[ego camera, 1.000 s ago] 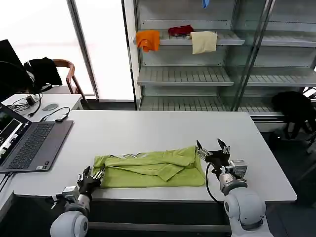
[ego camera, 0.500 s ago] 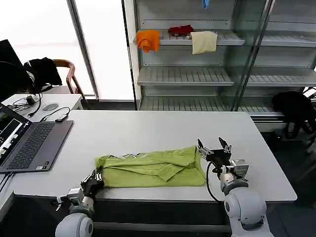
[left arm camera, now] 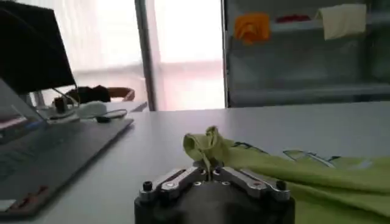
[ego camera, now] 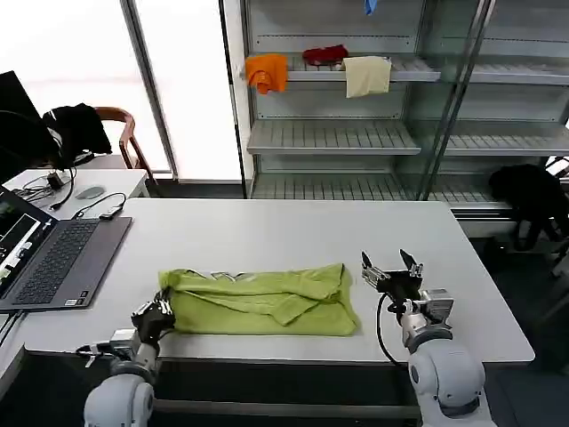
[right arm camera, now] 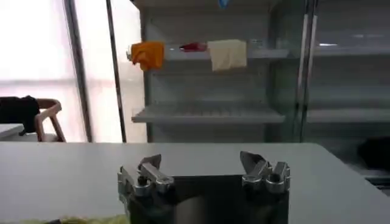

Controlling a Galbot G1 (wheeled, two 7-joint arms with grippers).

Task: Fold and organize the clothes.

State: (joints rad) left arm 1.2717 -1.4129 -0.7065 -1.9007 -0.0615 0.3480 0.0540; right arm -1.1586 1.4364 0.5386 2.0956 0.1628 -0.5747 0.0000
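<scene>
The lime-green T-shirt is laid in a folded, rumpled band on the white counter, near its front edge. Its left end is pinched in the closed left claw, a small tuft of fabric being raised between the fingers. The right claw is held spread wide just beside the T-shirt's right end, apart from it. A laptop is seen left of the T-shirt.
</scene>
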